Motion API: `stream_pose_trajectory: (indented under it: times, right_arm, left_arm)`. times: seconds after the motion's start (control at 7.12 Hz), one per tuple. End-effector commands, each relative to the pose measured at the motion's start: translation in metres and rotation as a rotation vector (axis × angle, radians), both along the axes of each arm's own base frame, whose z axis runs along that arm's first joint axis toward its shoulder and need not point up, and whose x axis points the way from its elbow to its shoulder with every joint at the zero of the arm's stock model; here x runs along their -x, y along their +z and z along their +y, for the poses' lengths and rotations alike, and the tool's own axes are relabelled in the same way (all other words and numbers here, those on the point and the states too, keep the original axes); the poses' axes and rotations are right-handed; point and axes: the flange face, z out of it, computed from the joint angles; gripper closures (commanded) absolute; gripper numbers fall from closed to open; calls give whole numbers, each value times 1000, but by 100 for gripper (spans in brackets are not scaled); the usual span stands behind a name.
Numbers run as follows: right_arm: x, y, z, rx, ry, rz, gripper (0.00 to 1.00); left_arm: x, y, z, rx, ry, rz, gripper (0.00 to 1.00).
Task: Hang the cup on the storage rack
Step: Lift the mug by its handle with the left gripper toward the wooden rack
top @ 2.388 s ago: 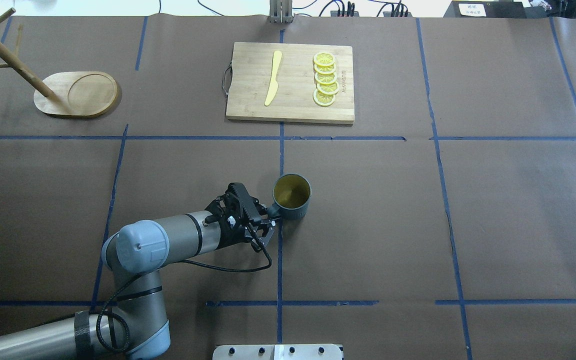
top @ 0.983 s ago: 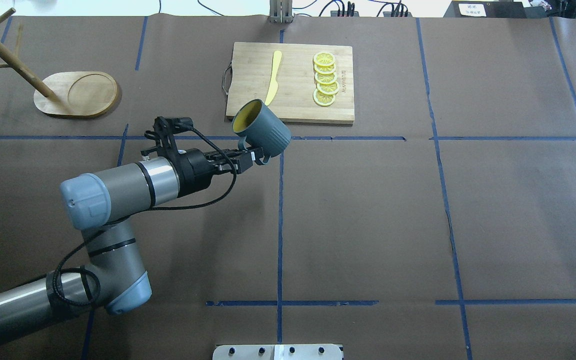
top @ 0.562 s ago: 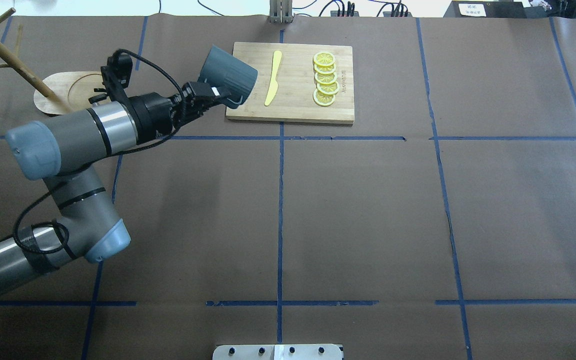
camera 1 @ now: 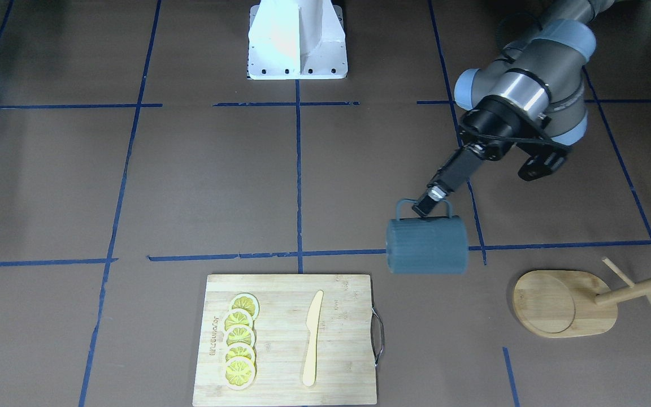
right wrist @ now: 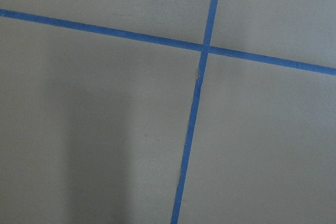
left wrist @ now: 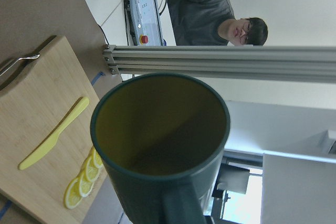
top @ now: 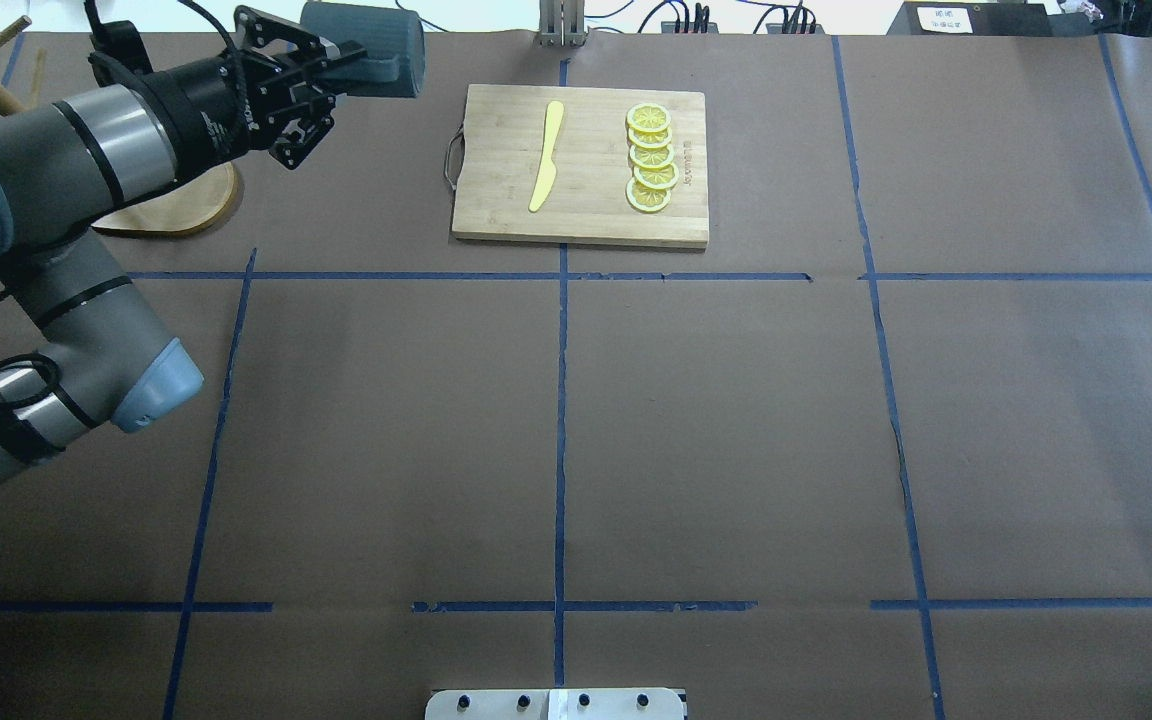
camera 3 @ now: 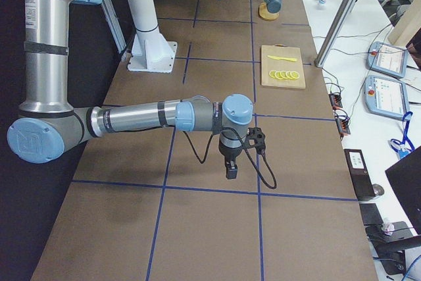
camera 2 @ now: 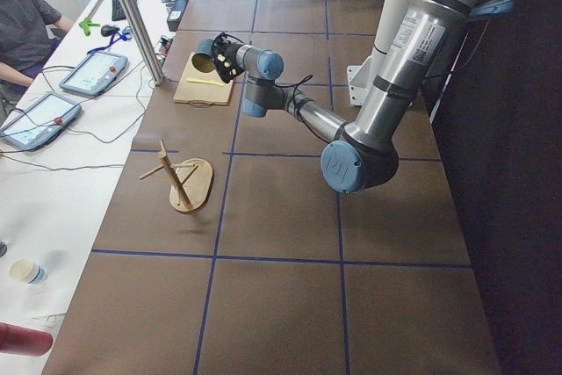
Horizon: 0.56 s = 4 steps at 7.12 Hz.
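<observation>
Cup (camera 1: 427, 246) has moved: it sat mid-bench 2.4 s ago and is now airborne by the far edge, heading for the far-left corner. Left gripper (camera 1: 428, 207) is pinched nearly closed on the loop handle. Cup lies on its side, mouth toward the left end. Storage rack (camera 1: 563, 302) stands in that far-left corner; cup is near it, not over a peg. Pick and lift look done; threading the handle onto a peg remains. Right gripper (camera 3: 231, 170) sits low toward the right end; can't tell its opening.
</observation>
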Motion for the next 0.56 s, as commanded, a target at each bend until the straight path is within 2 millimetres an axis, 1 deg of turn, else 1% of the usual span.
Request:
stream_pose_trajectory:
  times: [0.0,0.14,0.28,0.42]
  right_arm:
    - [0,0,0,1,0,-6,0]
    - [0,0,0,-1,-1,-5,0]
    - [0,0,0,-2,-1,-6,0]
    - [0,0,0,0,0,-6,0]
  left_arm:
    - [54,23,-23,156,-28,174,100]
    - [85,37,-34,221,-60,225,100]
    - [102,50,-39,256,-83,245,100]
    - [116,72,-48,329,-101,277,99]
